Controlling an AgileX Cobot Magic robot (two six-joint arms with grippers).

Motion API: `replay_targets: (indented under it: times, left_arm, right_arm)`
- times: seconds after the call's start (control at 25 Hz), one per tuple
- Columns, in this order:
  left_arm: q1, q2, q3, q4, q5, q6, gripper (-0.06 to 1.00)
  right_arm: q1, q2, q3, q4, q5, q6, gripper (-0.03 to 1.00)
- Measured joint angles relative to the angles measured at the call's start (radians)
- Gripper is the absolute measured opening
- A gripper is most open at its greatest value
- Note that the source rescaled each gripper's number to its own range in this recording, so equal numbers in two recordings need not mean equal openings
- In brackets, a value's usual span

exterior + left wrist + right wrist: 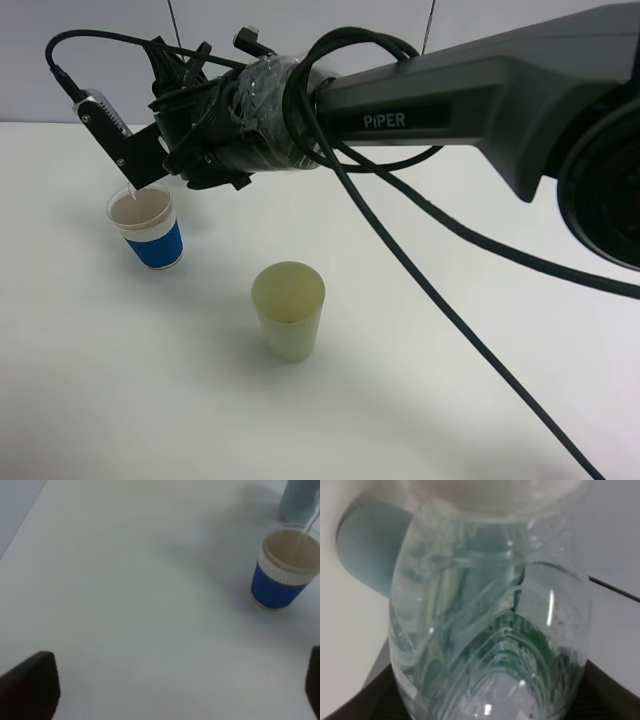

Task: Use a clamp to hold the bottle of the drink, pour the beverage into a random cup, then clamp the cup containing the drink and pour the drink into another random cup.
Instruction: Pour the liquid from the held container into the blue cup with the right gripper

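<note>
Left to right, as you see it from the high camera.

Your left gripper (pixel 170 692) shows only in its own wrist view. Its two dark fingertips (pixel 30 685) sit at the far edges of that picture, jaws spread wide with nothing between them but bare white table (pixel 120 380).

At about 9 o'clock on the table stands the blue-sleeved paper cup (pixel 150 230), upright. A thin stream of clear drink (pixel 131 189) falls into it at the 11 o'clock side of its rim, and liquid lies over its cream inside.

Directly above that cup hangs your right gripper (pixel 165 158), on the right arm (pixel 450 90) that reaches in from 3 o'clock with cables (pixel 400 260) trailing. Its jaws are clamped on the bottle (pixel 490 630), which is tipped mouth-down. From the high camera the bottle is hidden behind the gripper. The right wrist view shows its ribbed clear wall and some green label.


At the blue cup's 4 o'clock, well apart, stands the pale green cup (pixel 288 310), upright.
</note>
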Motion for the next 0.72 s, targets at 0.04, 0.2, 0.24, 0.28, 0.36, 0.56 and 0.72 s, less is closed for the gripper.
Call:
replay_targets:
  times: [0.04, 0.2, 0.24, 0.28, 0.36, 0.56, 0.72]
  left_arm:
    - [0.0, 0.0, 0.0, 0.0, 0.0, 0.0, 1.0]
    - [0.0, 0.0, 0.0, 0.0, 0.0, 0.0, 1.0]
    - [0.0, 0.0, 0.0, 0.0, 0.0, 0.0, 1.0]
    - [0.0, 0.0, 0.0, 0.0, 0.0, 0.0, 1.0]
    - [0.0, 0.0, 0.0, 0.0, 0.0, 0.0, 1.0]
    - [0.0, 0.0, 0.0, 0.0, 0.0, 0.0, 1.0]
    - [0.0, 0.0, 0.0, 0.0, 0.0, 0.0, 1.0]
  right_arm:
    - [0.0, 0.0, 0.0, -0.006, 0.0, 0.0, 0.0]
    - [0.0, 0.0, 0.0, -0.037, 0.002, -0.001, 0.0]
    - [0.0, 0.0, 0.0, -0.047, 0.002, -0.001, 0.0]
    - [0.0, 0.0, 0.0, -0.051, 0.002, -0.001, 0.0]
    - [0.0, 0.0, 0.0, -0.058, 0.002, -0.001, 0.0]
    - [0.0, 0.0, 0.0, -0.059, 0.002, -0.001, 0.0]
    - [0.0, 0.0, 0.0, -0.067, 0.002, -0.001, 0.0]
